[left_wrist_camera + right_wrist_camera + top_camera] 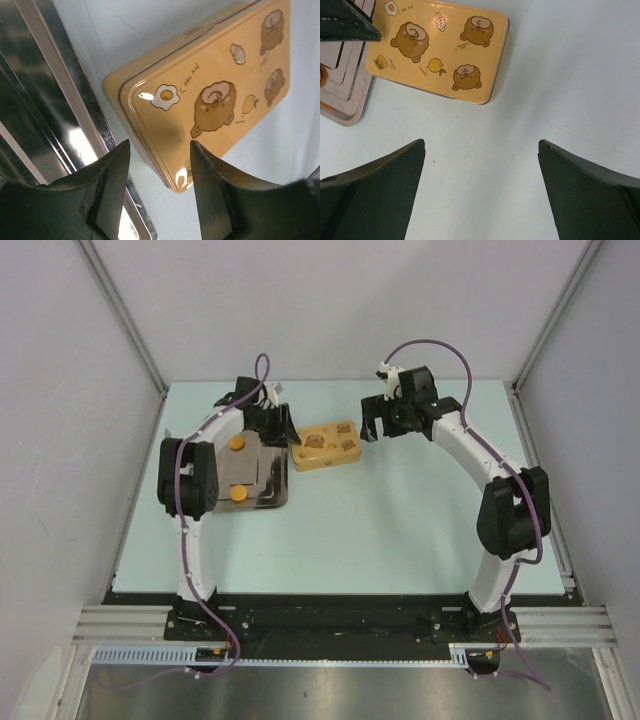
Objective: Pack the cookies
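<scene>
- Directly beneath left gripper (160,145) fingertips: one corner of yellow tin (215,100), lid on, contents hidden.
- Left gripper jaws: partly spread, only that tin corner and table (400,530) showing in the gap, no grip on anything.
- Just left of those fingers: metal tray (50,100), lying just beside the tin's end; touching or not, cannot tell.
- On the tray, back toward the arm's base from left gripper: two cookies, one (236,443) nearer the fingers, the other (238,494) farther back, well apart, both outside the tin.
- Right gripper (481,144): spread wide, hanging over the table, holding nothing; tin ahead and to its left, apart from both fingers.
- Tin: rectangular with rounded corners, glossy painted lid with brown bears, a fried egg and a lemon.
- Tray: shiny sheet metal, mirror-like, stepped floor, rounded corners.
- Cookies: small flat round discs, bright orange, dull-surfaced.
- Table: smooth, pale blue-green.
</scene>
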